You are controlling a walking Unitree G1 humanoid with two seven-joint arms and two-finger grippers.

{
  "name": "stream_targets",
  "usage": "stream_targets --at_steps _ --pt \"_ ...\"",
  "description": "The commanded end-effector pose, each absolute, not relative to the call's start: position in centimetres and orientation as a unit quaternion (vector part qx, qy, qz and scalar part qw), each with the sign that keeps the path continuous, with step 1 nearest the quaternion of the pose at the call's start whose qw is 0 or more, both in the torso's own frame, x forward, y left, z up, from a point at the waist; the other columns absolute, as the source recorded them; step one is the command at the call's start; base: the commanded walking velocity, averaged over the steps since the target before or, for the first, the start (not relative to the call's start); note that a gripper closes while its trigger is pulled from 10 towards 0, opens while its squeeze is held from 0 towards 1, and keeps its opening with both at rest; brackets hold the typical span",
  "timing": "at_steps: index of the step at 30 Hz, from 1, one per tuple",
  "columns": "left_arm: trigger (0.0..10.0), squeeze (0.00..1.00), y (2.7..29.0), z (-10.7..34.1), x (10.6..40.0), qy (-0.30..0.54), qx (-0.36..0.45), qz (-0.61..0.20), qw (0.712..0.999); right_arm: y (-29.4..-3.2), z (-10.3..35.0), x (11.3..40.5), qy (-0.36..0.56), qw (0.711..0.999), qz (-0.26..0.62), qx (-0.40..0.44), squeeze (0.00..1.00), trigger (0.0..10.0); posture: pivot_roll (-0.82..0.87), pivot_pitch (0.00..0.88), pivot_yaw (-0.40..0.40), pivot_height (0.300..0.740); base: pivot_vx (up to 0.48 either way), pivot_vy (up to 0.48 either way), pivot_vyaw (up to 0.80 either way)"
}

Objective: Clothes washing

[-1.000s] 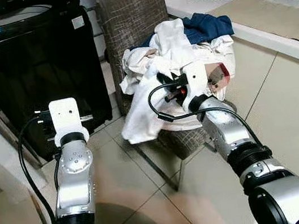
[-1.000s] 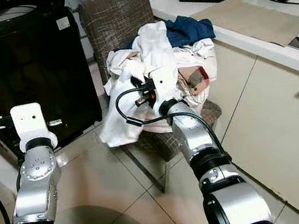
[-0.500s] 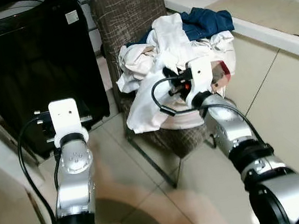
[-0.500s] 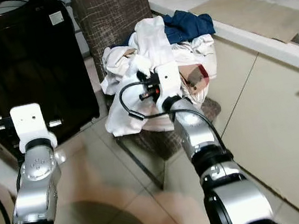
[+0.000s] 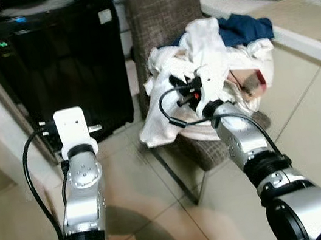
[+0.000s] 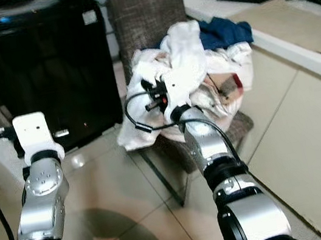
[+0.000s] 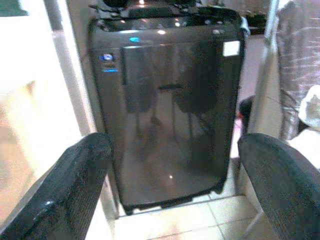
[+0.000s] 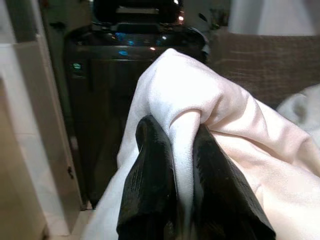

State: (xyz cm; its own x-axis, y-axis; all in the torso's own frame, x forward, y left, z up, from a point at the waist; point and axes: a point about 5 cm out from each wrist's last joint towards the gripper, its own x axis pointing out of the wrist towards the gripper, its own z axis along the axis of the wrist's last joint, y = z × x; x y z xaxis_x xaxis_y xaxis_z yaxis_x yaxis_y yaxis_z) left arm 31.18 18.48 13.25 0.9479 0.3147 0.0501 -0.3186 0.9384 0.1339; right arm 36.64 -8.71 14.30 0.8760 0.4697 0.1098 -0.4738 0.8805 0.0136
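White cloth (image 8: 210, 120) from the pile on the chair (image 5: 162, 21) sits pinched in my right gripper (image 8: 182, 165). I lift it clear, then carry left toward the washing machine (image 5: 63, 56). My left gripper (image 7: 175, 185) hangs spread, empty.

The right pincer (image 8: 184, 165) pinches a fold of white cloth (image 8: 210, 105) before the black washing machine (image 8: 105, 85).

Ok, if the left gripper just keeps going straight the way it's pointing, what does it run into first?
Most likely the front panel of the black washing machine: in the left wrist view it sits squarely between the open fingers of the left gripper. Nothing appears in between, though the depth is hard to judge.
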Motion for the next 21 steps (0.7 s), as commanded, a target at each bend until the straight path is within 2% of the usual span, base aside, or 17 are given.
stream_targets --at_steps 1,7,14,21 --pt "10.0 0.0 18.6 13.7 31.2 -0.021 0.072 0.165 0.983 -8.6 14.7 36.7 -0.063 0.966 0.248 0.013 0.04 10.0 -0.02 0.0 -0.039 0.74 0.386 0.285 0.47" --pt "10.0 0.0 17.9 13.6 31.6 -0.014 0.093 0.154 0.984 -8.8 14.6 36.7 -0.061 0.967 0.247 0.011 0.04 10.0 -0.02 0.0 -0.038 0.74 0.38 0.177 0.47" --pt "10.0 0.0 17.5 13.6 31.7 -0.016 0.092 0.146 0.985 -8.8 14.6 36.8 -0.061 0.967 0.248 0.009 0.07 10.0 -0.02 0.0 -0.036 0.74 0.0 0.0 0.47" --pt "10.0 0.0 17.4 13.9 31.8 -0.02 0.094 0.141 0.985 -8.9 14.6 36.8 -0.062 0.967 0.245 0.015 0.09 10.0 -0.02 0.0 -0.034 0.74 0.293 -0.376 0.47"
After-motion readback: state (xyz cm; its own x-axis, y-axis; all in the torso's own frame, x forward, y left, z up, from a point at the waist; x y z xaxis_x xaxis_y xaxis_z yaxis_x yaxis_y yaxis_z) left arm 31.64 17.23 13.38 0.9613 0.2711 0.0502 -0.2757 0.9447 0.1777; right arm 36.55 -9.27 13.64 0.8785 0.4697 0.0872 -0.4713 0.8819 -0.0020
